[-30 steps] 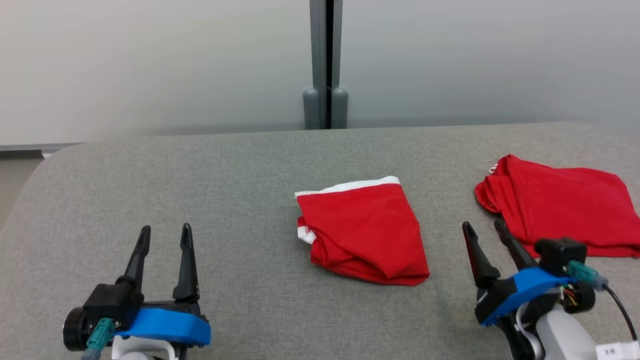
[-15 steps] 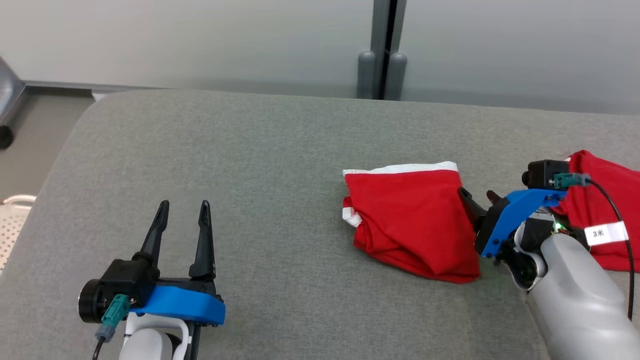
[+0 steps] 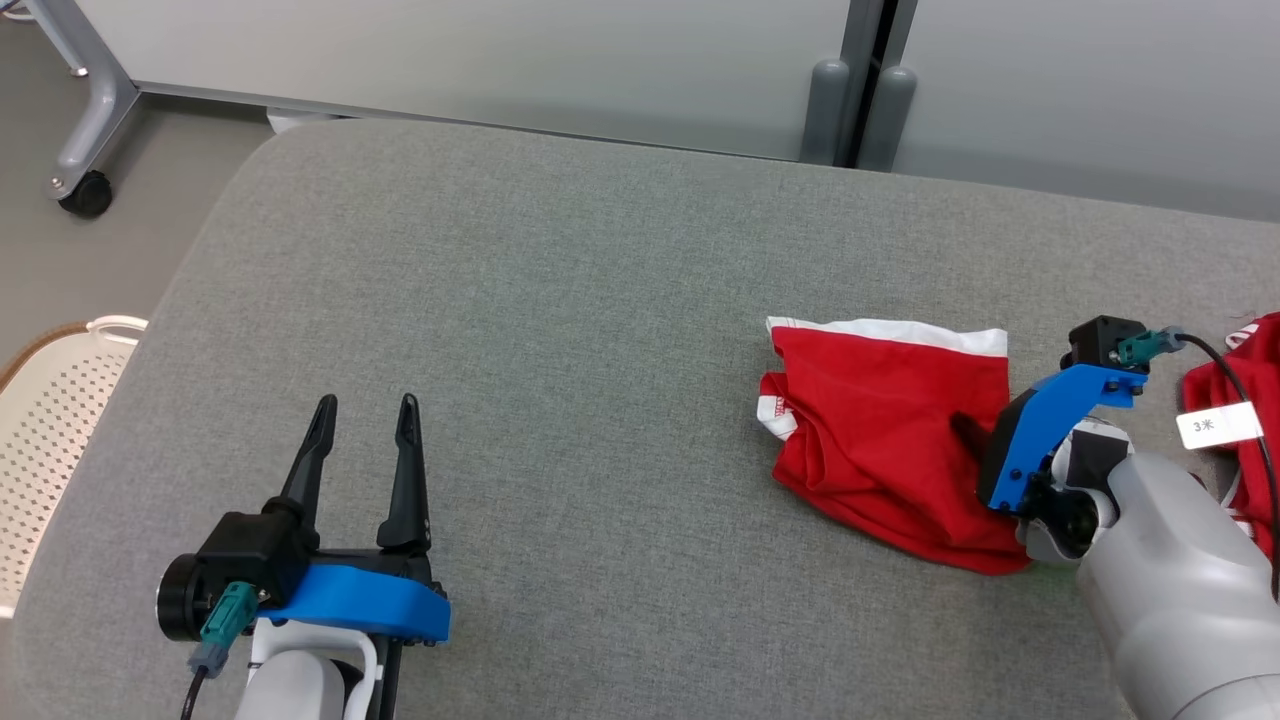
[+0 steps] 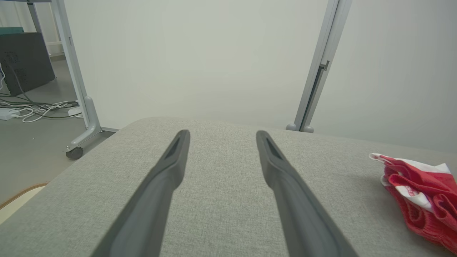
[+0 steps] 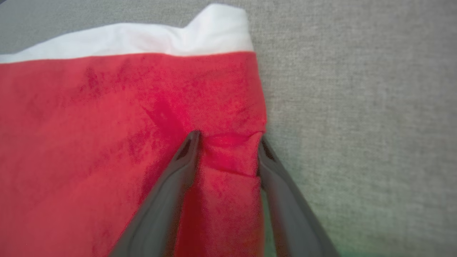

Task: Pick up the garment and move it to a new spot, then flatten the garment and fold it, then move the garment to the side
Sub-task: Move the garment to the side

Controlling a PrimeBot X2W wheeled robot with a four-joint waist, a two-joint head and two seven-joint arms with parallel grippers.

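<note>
Head view, tabletop (image 3: 560, 300): grey fabric cover, rounded corner at upper left.
Head view, garment (image 3: 880, 440): red with white trim, loosely folded, lying right of centre on tabletop.
Head view, right end effector (image 3: 972, 432): at garment's right edge, fingers down in the cloth, mostly hidden behind its blue mount.
Head view, left end effector (image 3: 366, 405): lower left, over bare tabletop, well apart from garment, fingers parted, nothing between them.
Head view, second red cloth (image 3: 1262, 400): at right border, apart from garment.
Head view, basket (image 3: 50, 420): white, perforated, beside tabletop's left side.
Left wrist view, left end effector: wide open, empty, low over tabletop; garment rumpled at far right.
Left wrist view, frame leg (image 4: 85, 117): grey, on a castor, past tabletop's far-left corner.
Right wrist view, right end effector: fingers spread, not clamped; one tip on red cloth, the other at garment's right hem, raised ridge of cloth between.
Right wrist view, white band (image 5: 142, 35): along garment's top edge in that view; bare tabletop to the right.
</note>
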